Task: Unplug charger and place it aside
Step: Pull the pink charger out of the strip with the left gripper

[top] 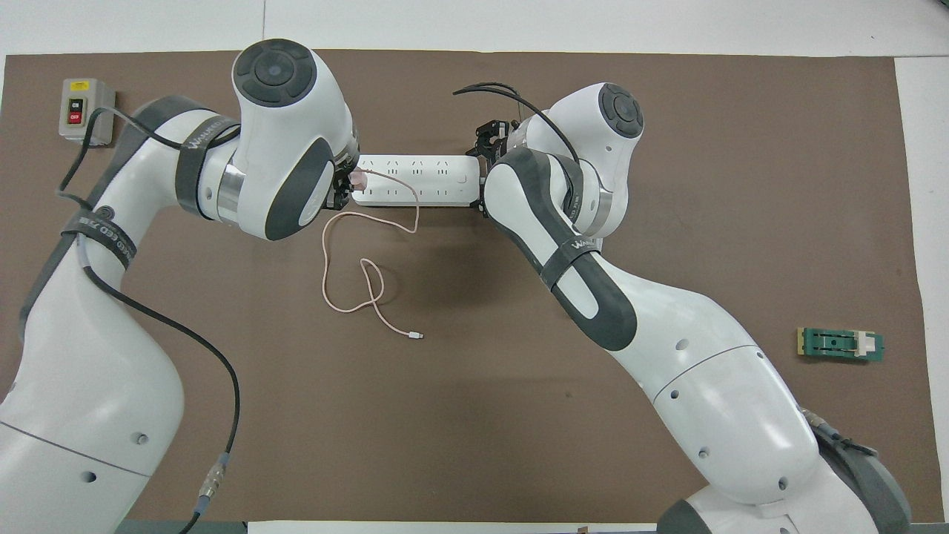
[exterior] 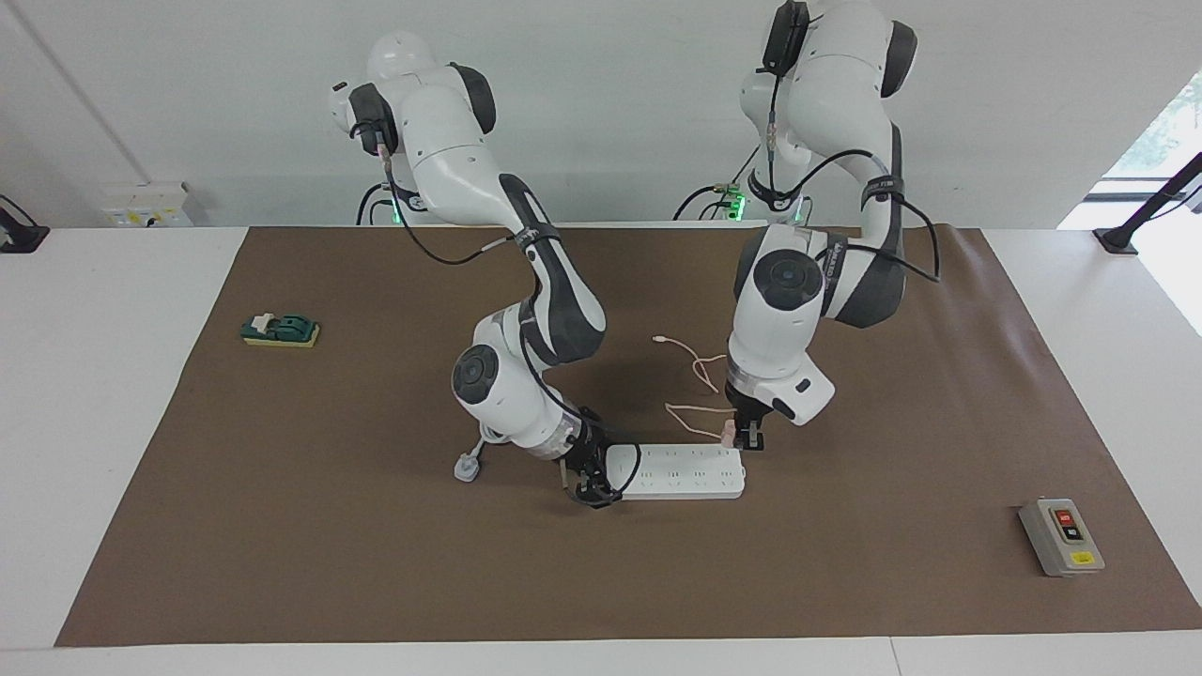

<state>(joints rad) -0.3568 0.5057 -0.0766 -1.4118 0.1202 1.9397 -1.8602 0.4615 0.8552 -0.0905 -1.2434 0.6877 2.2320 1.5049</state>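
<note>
The charger (exterior: 728, 433) (top: 359, 178) is a small pale pink cube, and my left gripper (exterior: 747, 437) (top: 345, 187) is shut on it. It hangs just above the end of the white power strip (exterior: 678, 472) (top: 415, 180) toward the left arm's end of the table, lifted off the sockets. Its thin pink cable (exterior: 697, 409) (top: 348, 285) trails from the cube in loops over the mat to a tiny connector (top: 417, 336) nearer the robots. My right gripper (exterior: 588, 489) (top: 489, 141) is down at the strip's other end, where its cord leaves.
The strip's white plug (exterior: 468, 467) lies on the brown mat (exterior: 329, 526) by the right arm. A grey switch box (exterior: 1061, 537) (top: 87, 111) sits toward the left arm's end, and a green part on a yellow base (exterior: 280, 330) (top: 840, 345) toward the right arm's end.
</note>
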